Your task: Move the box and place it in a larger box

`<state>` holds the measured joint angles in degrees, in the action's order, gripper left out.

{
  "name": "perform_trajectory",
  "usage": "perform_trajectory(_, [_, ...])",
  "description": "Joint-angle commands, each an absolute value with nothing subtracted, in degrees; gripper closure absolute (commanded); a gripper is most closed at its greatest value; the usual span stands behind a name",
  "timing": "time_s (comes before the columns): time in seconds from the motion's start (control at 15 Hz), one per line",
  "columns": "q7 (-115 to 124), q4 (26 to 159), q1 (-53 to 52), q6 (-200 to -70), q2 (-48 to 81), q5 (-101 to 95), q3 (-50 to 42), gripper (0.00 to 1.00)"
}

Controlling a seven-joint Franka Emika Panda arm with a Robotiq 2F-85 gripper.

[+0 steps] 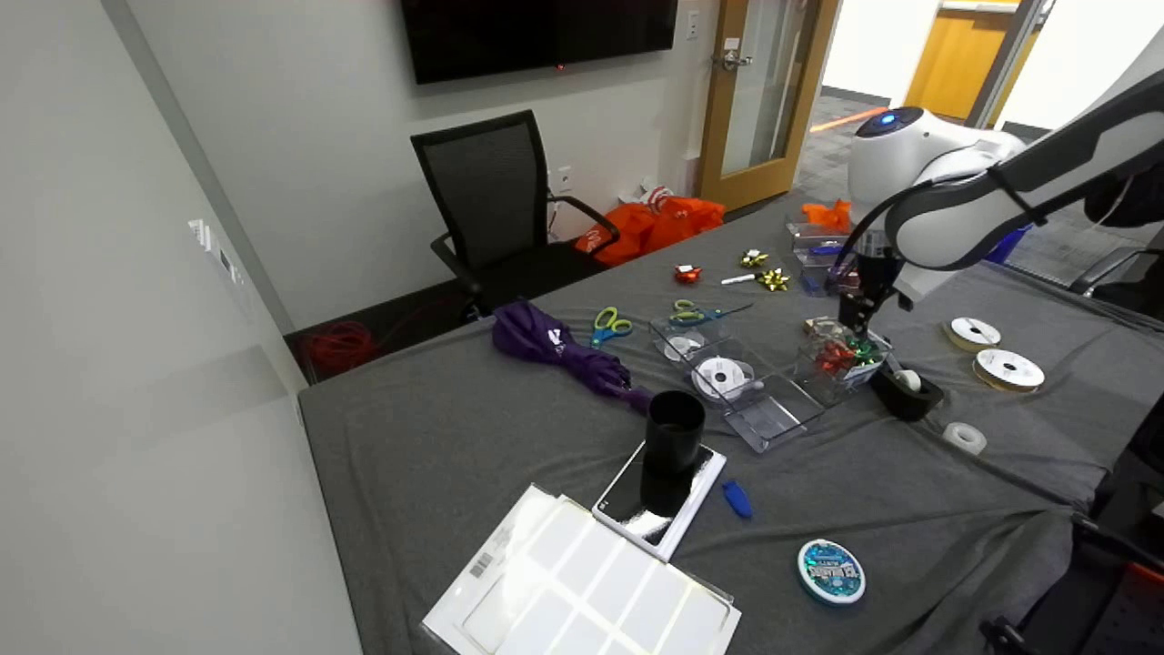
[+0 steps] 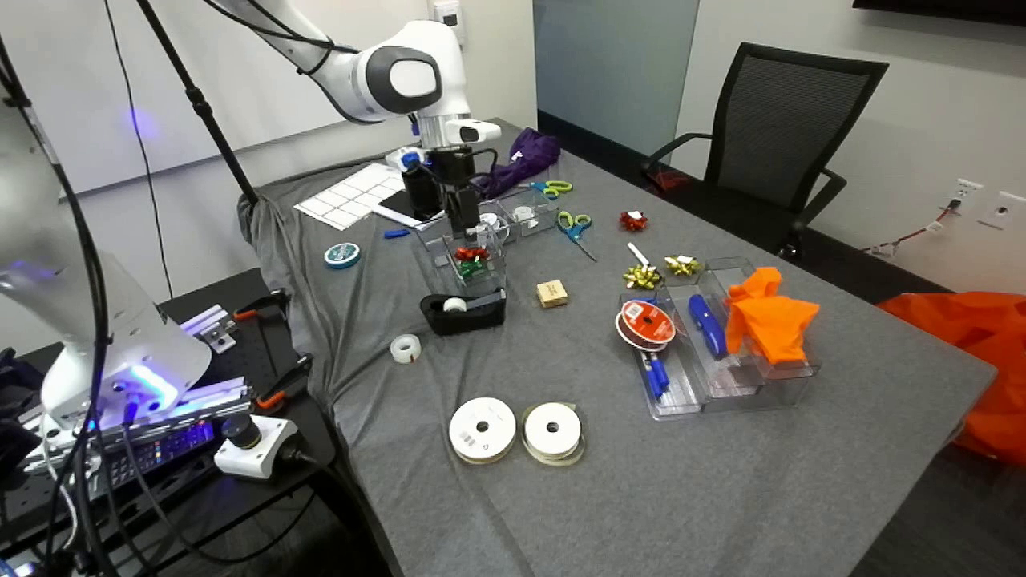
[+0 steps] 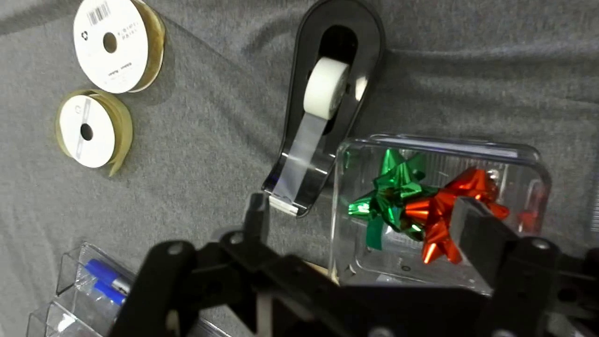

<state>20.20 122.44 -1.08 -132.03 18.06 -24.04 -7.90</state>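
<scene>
In an exterior view one small, low, tan rectangular box [image 2: 551, 294] lies on the grey cloth [image 2: 721, 497], to the lower right of the black two-fingered gripper [image 3: 359, 206] and apart from it; the fingers [image 3: 477, 238] stand spread wide, one over a clear plastic bin [image 3: 449, 146] holding one shiny green bow [image 3: 393, 194] and one shiny red bow [image 3: 435, 210]. Near the box is one black tape dispenser [image 2: 463, 318], and farther off lie two white-faced spools of gold ribbon [image 2: 482, 442], two green-and-blue scissors [image 2: 574, 227], one loose red bow [image 2: 632, 221] and two gold bows [image 2: 642, 277].
</scene>
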Motion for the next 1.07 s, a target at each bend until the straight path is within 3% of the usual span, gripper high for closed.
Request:
perform_trajectory(0.0, [24.76, 119.18, -3.1, -131.26, 22.04, -25.19, -8.15, 0.0])
perform_trajectory(0.4, [22.88, 117.24, -3.15, -137.67, 25.98, -22.78, -7.94, 0.0])
perform_trajectory(1.0, [15.18, 121.39, -2.7, -132.91, 20.57, -23.53, -7.68, 0.0])
